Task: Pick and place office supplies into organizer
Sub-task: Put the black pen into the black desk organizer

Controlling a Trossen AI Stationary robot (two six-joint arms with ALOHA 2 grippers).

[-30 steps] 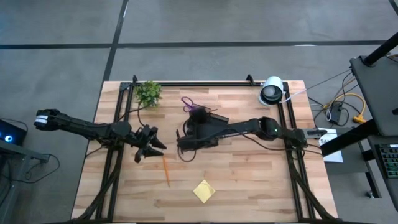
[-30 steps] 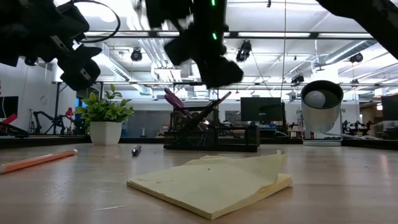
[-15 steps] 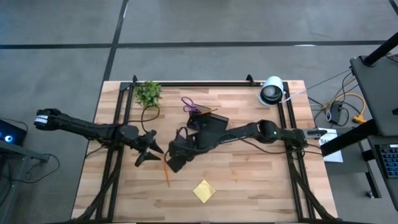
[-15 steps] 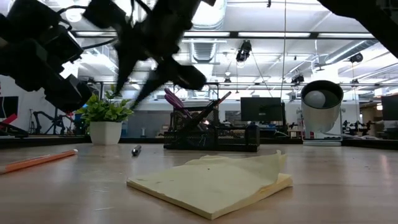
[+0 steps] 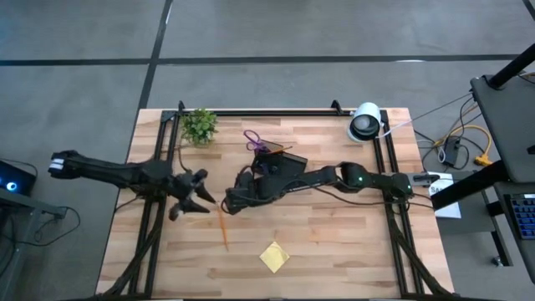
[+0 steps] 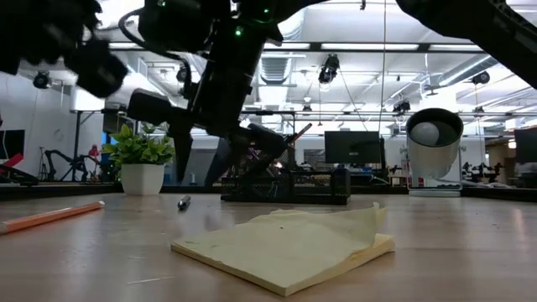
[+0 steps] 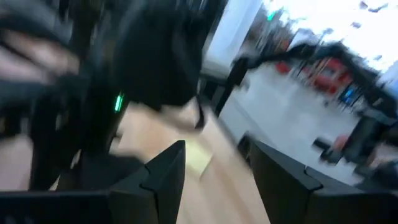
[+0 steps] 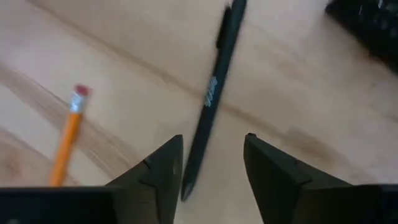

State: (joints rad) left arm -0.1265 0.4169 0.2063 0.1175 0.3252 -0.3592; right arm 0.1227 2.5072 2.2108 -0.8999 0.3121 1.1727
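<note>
A dark pen (image 8: 211, 93) lies flat on the wooden table, also seen in the low view (image 6: 183, 202). My right gripper (image 8: 212, 140) hovers open just above it, one finger on either side of the pen's near end, touching nothing. An orange pencil (image 5: 222, 230) lies close by, and a yellow sticky-note pad (image 5: 273, 257) lies nearer the front edge. The black organizer (image 5: 282, 164) stands mid-table with purple-handled scissors (image 5: 253, 139) sticking up from it. My left gripper (image 5: 191, 201) hangs open in the air left of the pencil.
A small green plant in a white pot (image 5: 199, 125) stands at the far left. A round white-and-black device (image 5: 365, 122) stands at the far right. Black frame rails (image 5: 155, 209) run along both table sides. Bare wood lies in the near right part.
My right gripper has left the organizer, gone toward the table's left edge and come down over the dark pen. My left gripper has risen a little and rolled. The pen, pencil and pad lie as before.
</note>
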